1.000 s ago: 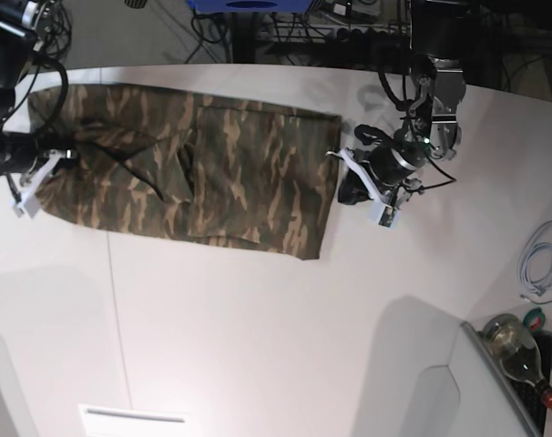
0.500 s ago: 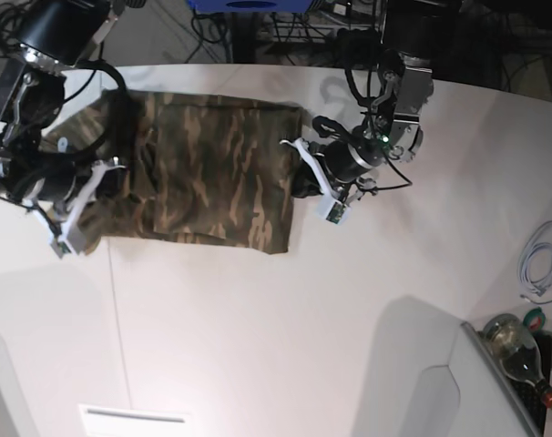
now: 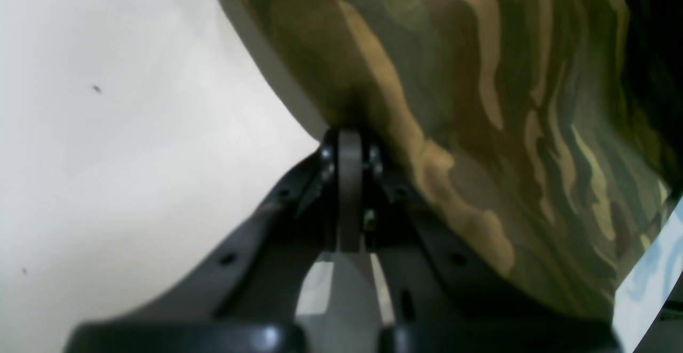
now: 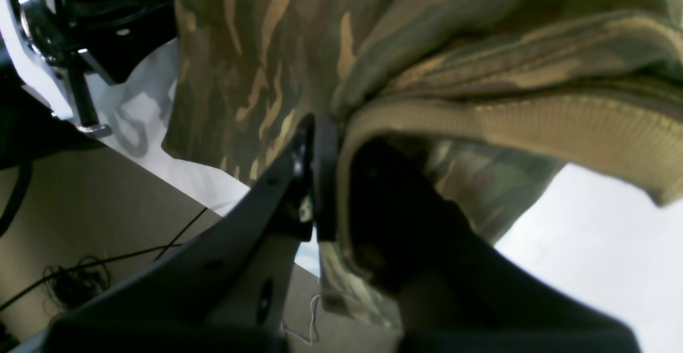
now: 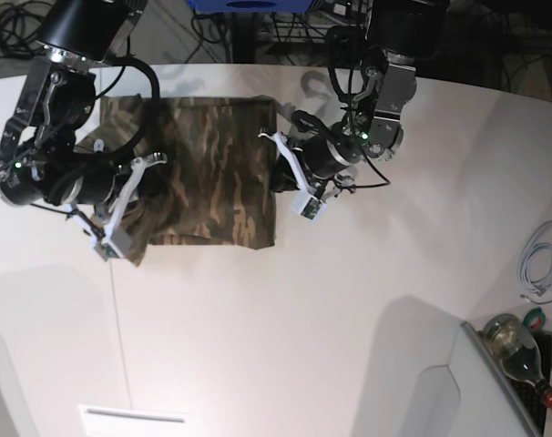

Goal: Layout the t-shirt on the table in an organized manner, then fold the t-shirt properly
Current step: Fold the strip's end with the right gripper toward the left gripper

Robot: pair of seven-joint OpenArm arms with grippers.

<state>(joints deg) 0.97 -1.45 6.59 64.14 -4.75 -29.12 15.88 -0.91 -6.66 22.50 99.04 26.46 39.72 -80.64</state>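
Here the t-shirt (image 5: pixel 212 173) lies in the upper left part of the base view, on the white table (image 5: pixel 285 346), gathered into a narrow block between the two arms. The left gripper (image 5: pixel 281 168), at the right edge of the cloth in that view, has its jaws pressed fully together on a thin edge of the fabric; in its wrist view the cloth at the pinch is down on the table. The right gripper (image 5: pixel 121 205), at the left edge of the cloth, is also closed, and its wrist view shows the jaws clamped just beside the tan neck band (image 4: pixel 533 123), with a bunch of fabric in front of them.

The step in hand seems to be a fold across the length, one end carried toward the other. To do it well, both arms should travel at the same height and pace, so the carried edge keeps straight. The held edges should come down exactly over the edge below, and the jaws should open only when the cloth rests flat. The bunch near the collar may leave a crease, so light tension between the grippers would help.
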